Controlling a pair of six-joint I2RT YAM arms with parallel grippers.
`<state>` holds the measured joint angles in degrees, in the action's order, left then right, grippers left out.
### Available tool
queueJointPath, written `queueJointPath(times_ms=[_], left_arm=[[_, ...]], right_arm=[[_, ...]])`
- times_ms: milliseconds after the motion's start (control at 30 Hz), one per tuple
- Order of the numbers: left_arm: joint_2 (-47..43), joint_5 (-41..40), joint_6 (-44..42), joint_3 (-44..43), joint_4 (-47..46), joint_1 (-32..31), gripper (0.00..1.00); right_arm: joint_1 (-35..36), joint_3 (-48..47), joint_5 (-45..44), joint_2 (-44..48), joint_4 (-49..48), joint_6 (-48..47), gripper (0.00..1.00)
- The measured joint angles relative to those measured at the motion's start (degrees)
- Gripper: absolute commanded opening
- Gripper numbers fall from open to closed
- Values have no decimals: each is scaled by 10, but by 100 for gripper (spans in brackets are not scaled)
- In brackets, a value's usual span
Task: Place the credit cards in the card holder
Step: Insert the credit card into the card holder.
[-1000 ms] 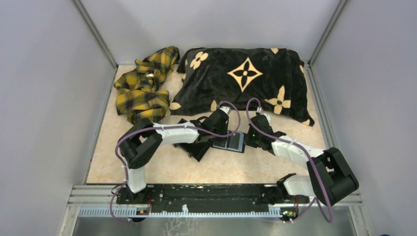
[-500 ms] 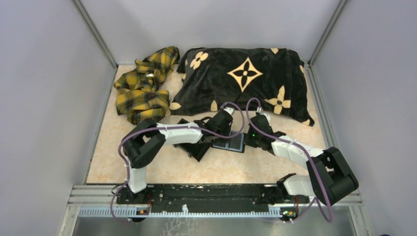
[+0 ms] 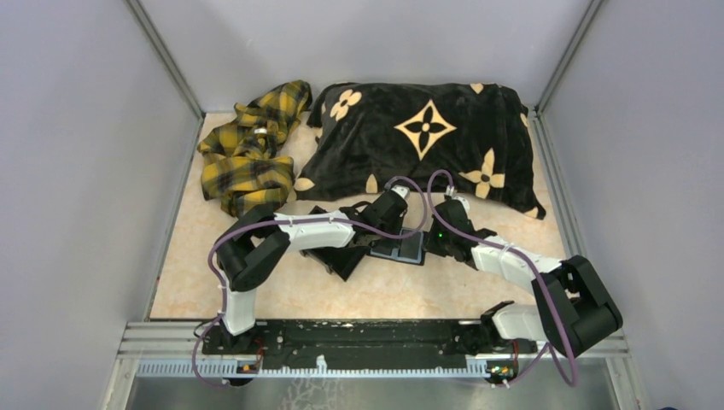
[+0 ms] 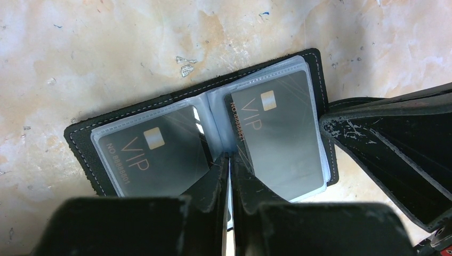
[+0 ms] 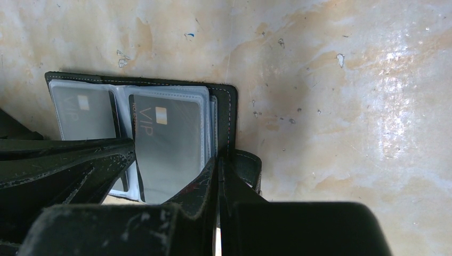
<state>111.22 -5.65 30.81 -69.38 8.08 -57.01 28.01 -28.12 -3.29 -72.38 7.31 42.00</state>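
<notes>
— Left wrist view: where do we find the card holder?
— Open flat on the table, centre, two credit cards sleeved inside. Our left gripper sits nearly closed at its fold, grip unclear; our right gripper, closed, at its right edge.

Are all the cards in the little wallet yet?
Yes. Done: two VIP cards sit in clear sleeves of the open card holder. In hand: the left hand, shut, is at its fold, the right hand, shut, at its edge. Left: no loose card shows; maybe just closing it.
</notes>
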Motion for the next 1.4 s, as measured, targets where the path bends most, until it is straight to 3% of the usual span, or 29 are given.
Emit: queueJointPath(times_ms=[400, 1000, 1133, 1267, 1400], left_arm=[[0, -8, 8, -7, 13, -3, 14], [0, -80, 6, -93, 96, -15, 27], [-20, -104, 7, -93, 116, -15, 43], [-122, -158, 18, -49, 119, -16, 69], [-275, -214, 45, 31, 112, -18, 76]], right_arm=[[0, 0, -1, 1, 1, 1, 2], [0, -36, -15, 5, 45, -28, 7], [0, -52, -9, 23, 54, -50, 14], [0, -87, 5, 43, 71, -80, 24], [6, -139, 28, 53, 75, -115, 33]])
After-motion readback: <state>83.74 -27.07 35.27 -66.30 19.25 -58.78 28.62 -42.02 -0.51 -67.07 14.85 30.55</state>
